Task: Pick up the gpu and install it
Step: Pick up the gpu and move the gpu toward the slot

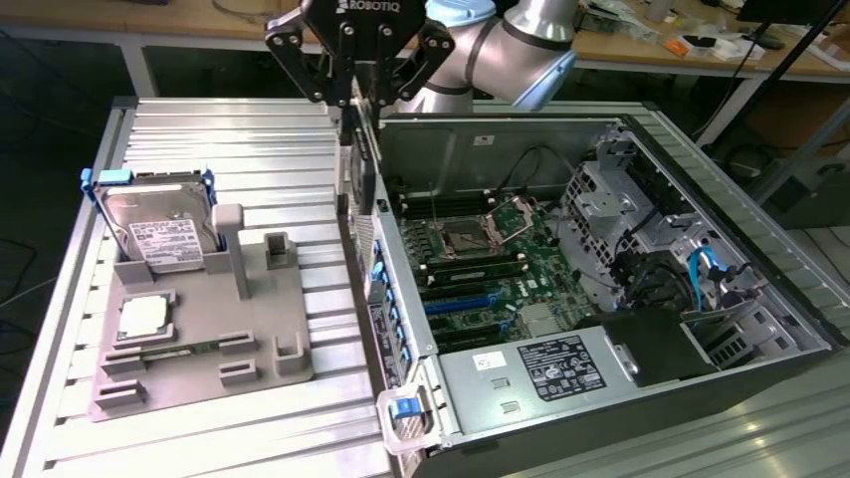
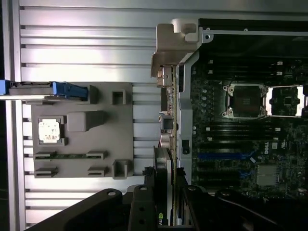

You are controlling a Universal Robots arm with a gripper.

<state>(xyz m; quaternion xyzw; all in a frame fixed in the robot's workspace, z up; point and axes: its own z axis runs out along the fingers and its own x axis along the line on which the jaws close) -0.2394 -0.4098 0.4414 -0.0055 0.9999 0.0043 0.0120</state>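
Holder (image 1: 266, 339): grey, by the surface's edge at the exterior view's left; carries the hard drive (image 1: 157, 234) and the processor chip (image 1: 142, 317).
Gripper (image 1: 356, 100): jaws partly closed, clamped on the gpu (image 2: 163, 173).
Gpu: lifted, hanging edge-on above the case wall nearest the holder.
Case (image 1: 459, 149): open; the motherboard (image 1: 485, 269) is exposed.
Done: pick-up.
Left: install; card not yet seated in a slot.
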